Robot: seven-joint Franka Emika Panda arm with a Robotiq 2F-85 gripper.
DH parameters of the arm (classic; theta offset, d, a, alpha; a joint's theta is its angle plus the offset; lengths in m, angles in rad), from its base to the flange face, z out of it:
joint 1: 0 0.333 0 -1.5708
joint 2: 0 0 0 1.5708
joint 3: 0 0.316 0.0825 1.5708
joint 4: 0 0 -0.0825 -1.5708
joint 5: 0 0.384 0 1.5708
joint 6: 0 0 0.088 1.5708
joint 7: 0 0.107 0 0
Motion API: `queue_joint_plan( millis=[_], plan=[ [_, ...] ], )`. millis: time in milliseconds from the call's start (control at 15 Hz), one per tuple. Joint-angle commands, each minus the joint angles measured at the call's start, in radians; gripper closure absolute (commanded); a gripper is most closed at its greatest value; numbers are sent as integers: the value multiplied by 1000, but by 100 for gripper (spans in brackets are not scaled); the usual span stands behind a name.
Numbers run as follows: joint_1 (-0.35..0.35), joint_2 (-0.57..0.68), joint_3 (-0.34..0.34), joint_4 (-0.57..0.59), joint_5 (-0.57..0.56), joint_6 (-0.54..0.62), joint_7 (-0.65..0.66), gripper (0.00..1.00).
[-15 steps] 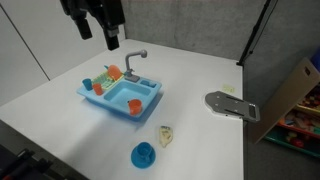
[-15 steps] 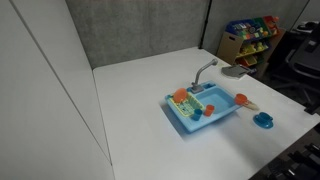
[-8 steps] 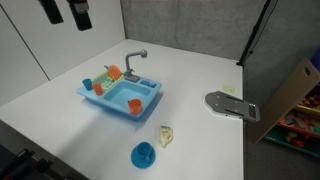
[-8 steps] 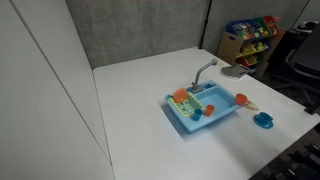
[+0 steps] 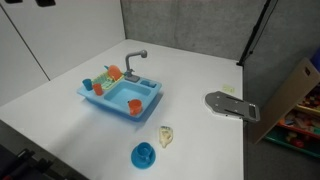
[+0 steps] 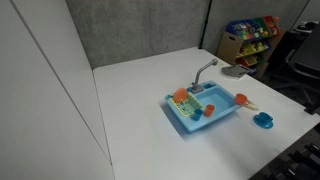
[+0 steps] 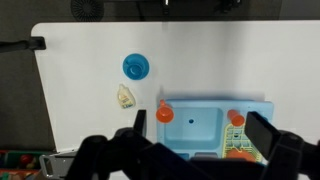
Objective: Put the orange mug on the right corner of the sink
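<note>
The light blue sink (image 5: pixel 104 102) stands mid-table, with a grey faucet (image 5: pixel 133 60) and a dish rack. It shows in both exterior views (image 6: pixel 204 125) and in the wrist view (image 7: pixel 205 103). The orange mug (image 5: pixel 135 105) stands on the sink's corner rim away from the rack, also visible in an exterior view (image 6: pixel 240 99) and in the wrist view (image 7: pixel 165 113). My gripper (image 7: pixel 200 121) is open and empty, high above the sink. In an exterior view only a dark bit of it (image 5: pixel 45 3) shows at the top edge.
A second small orange cup (image 7: pixel 236 118) sits by the rack, which holds a flat orange dish (image 5: pixel 112 73). A round blue saucer (image 5: pixel 144 155) and a small cream bottle (image 5: pixel 166 136) lie on the table near the sink. A grey flat object (image 5: pixel 232 105) lies further off.
My arm has risen and drawn away toward the top left of the exterior view, almost leaving the frame. The mug and sink have not moved.
</note>
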Motion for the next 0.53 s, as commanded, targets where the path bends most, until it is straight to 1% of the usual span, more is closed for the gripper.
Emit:
queue_joint_plan(
  millis=[0,67,133,467],
  plan=[
    [23,-25,-23,17,21,-47,-43,0],
    [29,-26,-32,17,27,-52,-63,0],
    [16,-19,-12,3,5,-24,-21,0],
    [22,-21,-21,3,11,-27,-39,0]
  ],
)
